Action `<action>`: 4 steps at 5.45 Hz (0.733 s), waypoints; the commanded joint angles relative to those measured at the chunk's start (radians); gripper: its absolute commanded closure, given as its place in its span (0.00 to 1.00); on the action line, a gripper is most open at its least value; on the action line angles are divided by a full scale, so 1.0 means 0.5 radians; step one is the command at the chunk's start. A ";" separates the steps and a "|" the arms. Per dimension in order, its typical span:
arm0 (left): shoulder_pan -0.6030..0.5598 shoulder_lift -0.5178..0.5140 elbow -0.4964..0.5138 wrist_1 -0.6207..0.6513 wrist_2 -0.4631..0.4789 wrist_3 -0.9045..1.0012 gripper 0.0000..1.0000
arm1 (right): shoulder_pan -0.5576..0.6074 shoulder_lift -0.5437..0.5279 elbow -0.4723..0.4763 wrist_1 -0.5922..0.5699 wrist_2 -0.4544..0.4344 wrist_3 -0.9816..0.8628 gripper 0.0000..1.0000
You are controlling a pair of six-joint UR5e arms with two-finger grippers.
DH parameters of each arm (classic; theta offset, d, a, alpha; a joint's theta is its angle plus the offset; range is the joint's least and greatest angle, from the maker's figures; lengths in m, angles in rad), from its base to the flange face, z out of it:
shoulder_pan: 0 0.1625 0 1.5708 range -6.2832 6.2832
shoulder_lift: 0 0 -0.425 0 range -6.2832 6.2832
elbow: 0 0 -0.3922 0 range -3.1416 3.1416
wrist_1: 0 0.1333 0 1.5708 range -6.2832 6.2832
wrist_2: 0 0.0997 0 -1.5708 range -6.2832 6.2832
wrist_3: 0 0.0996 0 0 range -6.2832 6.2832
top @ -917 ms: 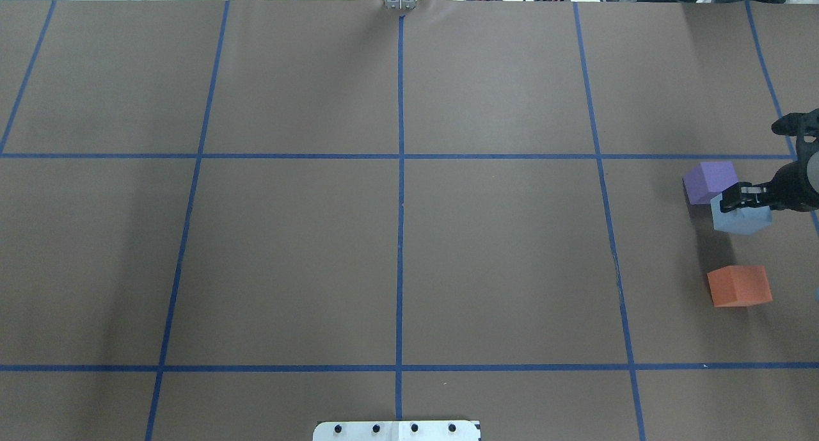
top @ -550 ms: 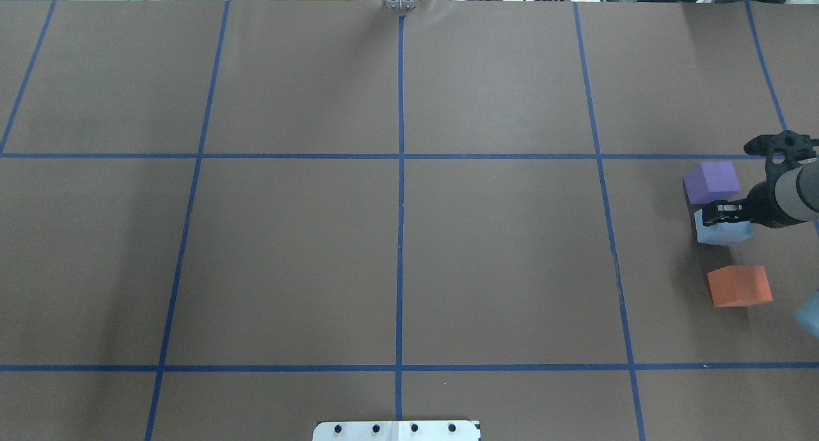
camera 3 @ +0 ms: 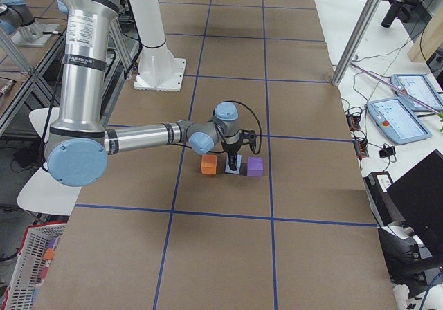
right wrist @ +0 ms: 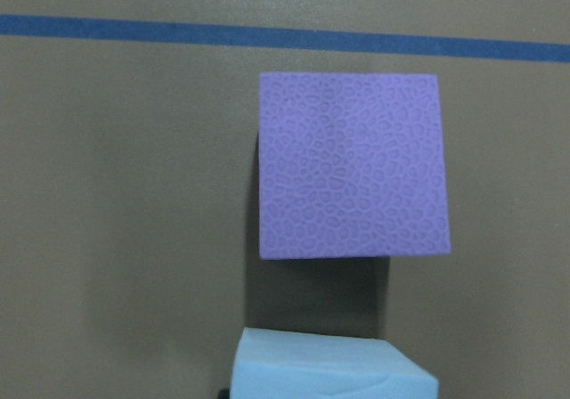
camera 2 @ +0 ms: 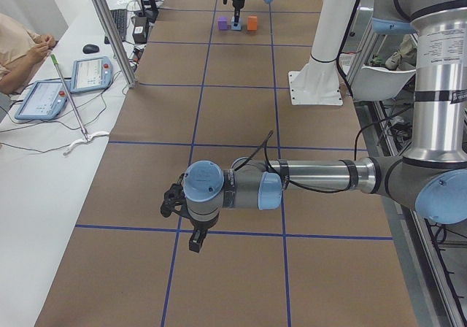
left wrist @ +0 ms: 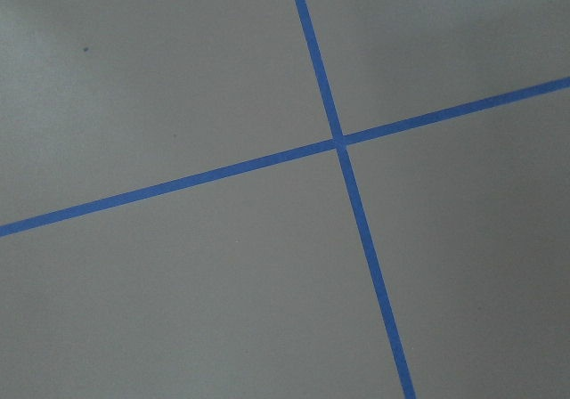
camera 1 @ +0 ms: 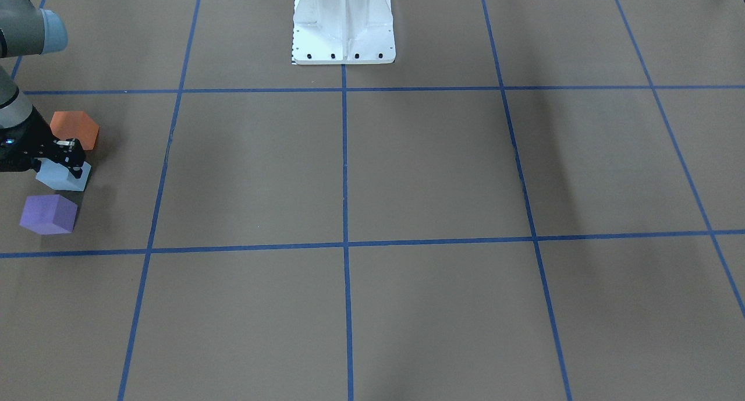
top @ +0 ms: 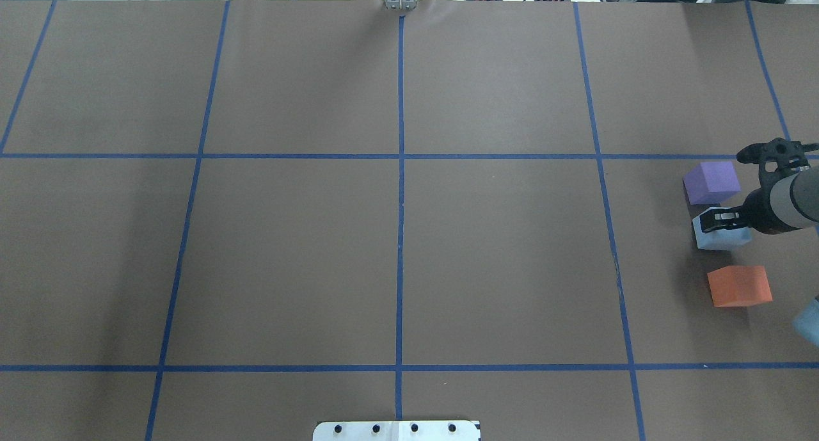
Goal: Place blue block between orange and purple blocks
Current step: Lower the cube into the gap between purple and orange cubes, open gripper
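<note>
The right claw [top: 715,219] is closed on the top part of the blue block [top: 723,237] and holds it. The block is down low at the brown tabletop [top: 499,249], far out at the 3 o'clock edge of the overhead view. I cannot tell if its bottom sits flat on the tabletop.

The purple block [top: 711,181] is at 12 o'clock from the blue block. It is near, with a thin gap between them. The orange block [top: 739,285] is at about 6 o'clock from the blue block, a little toward 5. That gap is a bit bigger. So the blue block is between the other two and touches neither one.

The right arm [top: 793,201] comes in from 3 o'clock. In the right wrist view the purple block fills the middle. The top of the blue block peeks in at 6 o'clock, with a dark shadow between the two.

The left arm [camera 2: 321,177] is well apart from the blocks, at the other end of the tabletop. The left claw [camera 2: 195,243] points down near a spot where two blue tape lines [top: 400,236] cross. It shows only in a side view, so I cannot tell if it is wide or narrow. The left wrist view shows only the tabletop and two crossing tape lines.
</note>
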 commanded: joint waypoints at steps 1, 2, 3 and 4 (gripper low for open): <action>0.000 -0.001 -0.003 -0.004 0.000 0.000 0.00 | 0.000 -0.002 0.005 0.000 -0.005 -0.049 0.00; 0.000 -0.001 -0.003 -0.004 0.000 0.000 0.00 | 0.000 0.005 0.008 0.000 0.004 -0.067 0.00; 0.000 -0.001 -0.003 -0.004 0.000 0.000 0.00 | 0.003 0.008 0.050 -0.006 0.031 -0.073 0.00; 0.000 -0.001 -0.003 -0.004 0.000 0.000 0.00 | 0.164 0.029 0.084 -0.118 0.147 -0.219 0.00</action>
